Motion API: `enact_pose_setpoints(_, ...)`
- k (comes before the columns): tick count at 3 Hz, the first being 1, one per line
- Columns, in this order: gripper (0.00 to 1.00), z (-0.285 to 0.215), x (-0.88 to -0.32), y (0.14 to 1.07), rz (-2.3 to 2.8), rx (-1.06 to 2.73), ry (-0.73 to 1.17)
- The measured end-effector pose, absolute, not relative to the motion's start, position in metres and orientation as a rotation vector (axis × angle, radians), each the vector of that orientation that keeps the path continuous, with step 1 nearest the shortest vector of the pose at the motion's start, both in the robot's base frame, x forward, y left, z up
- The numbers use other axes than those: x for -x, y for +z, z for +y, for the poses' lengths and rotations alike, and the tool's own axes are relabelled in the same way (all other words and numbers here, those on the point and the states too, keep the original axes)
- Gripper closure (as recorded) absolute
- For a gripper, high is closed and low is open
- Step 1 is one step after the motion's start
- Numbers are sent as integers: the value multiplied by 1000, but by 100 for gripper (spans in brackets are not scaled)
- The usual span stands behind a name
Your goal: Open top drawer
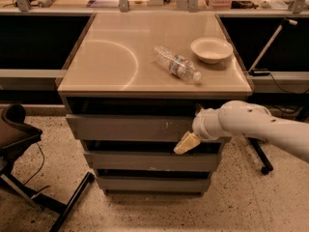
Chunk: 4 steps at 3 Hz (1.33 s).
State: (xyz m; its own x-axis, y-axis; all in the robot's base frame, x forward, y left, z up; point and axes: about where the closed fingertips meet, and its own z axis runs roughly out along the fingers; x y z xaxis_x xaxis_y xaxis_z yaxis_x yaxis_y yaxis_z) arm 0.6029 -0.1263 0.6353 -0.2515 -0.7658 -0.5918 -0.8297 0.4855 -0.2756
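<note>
The top drawer [125, 128] is a wide grey front with whitish scratches right of centre. It stands out a little from the cabinet, with a dark gap above it. My gripper [185, 144] is at the drawer's lower right edge, with its yellowish fingertips pointing down-left into the gap under the front. My white arm [260, 124] reaches in from the right.
Two shorter grey drawer fronts [149, 161] lie below. On the cabinet top [106, 62] lie a plastic bottle [176, 64] and a white bowl [211, 49]. An office chair [19, 144] stands at the left, and a stand's wheeled foot [263, 166] at the right.
</note>
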Motion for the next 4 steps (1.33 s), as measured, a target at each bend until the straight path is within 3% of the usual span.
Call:
enact_pose_setpoints(1,0,-126,-603,635,2050,1311,120)
enact_pose_setpoints(2,19,-126,-603,635,2050,1312,120)
enact_pose_setpoints(4,65,-126,-603,636,2050,1312,120)
